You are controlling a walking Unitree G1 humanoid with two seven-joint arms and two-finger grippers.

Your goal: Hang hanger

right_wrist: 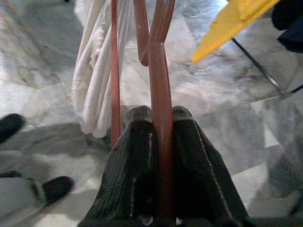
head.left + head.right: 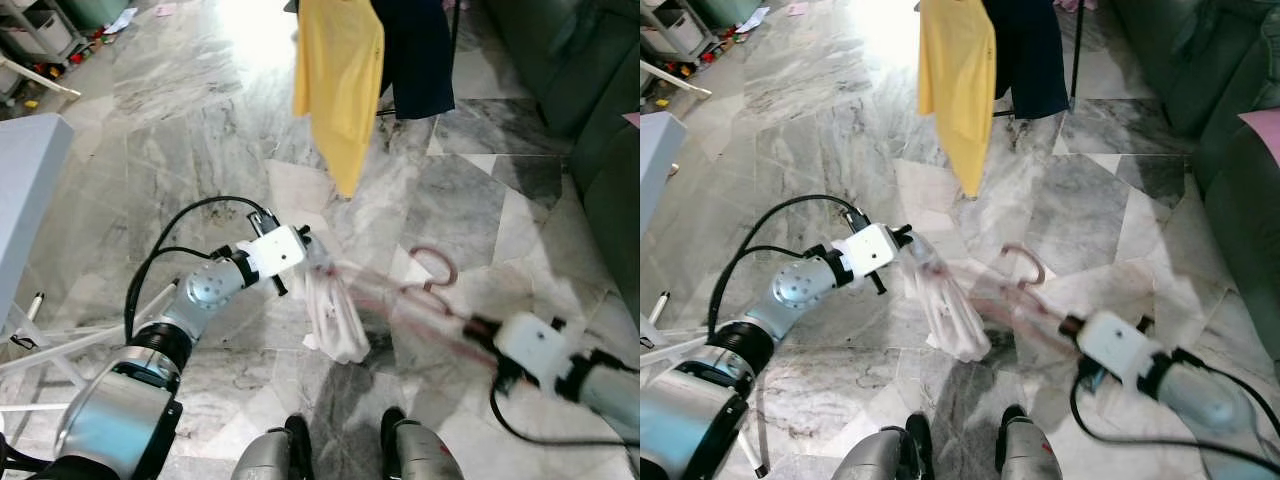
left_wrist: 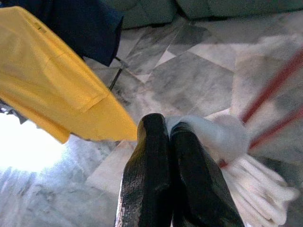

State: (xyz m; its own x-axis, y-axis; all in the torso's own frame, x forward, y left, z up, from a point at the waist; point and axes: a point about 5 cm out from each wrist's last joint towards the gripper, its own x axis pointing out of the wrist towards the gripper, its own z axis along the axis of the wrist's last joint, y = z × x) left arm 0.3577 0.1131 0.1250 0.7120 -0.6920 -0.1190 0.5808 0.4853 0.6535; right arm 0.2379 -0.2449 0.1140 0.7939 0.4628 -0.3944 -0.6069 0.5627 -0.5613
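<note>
A red wire hanger (image 2: 435,268) with a white garment (image 2: 335,320) draped over one end is held low above the marble floor between my two arms. My right gripper (image 1: 161,113) is shut on the hanger's red bar (image 1: 161,142), near the hook end. My left gripper (image 3: 163,125) is shut on the bunched white garment (image 3: 222,137) at the hanger's other end. In the left eye view the left gripper (image 2: 312,255) is at centre left and the right gripper (image 2: 475,328) at lower right. The hanger looks motion-blurred.
A yellow shirt (image 2: 338,70) and a navy garment (image 2: 420,50) hang from a rack with a thin black pole (image 2: 1077,50) ahead of me. A dark green sofa (image 2: 600,150) lines the right side. A white board (image 2: 25,190) stands at left. My feet (image 2: 300,440) are below.
</note>
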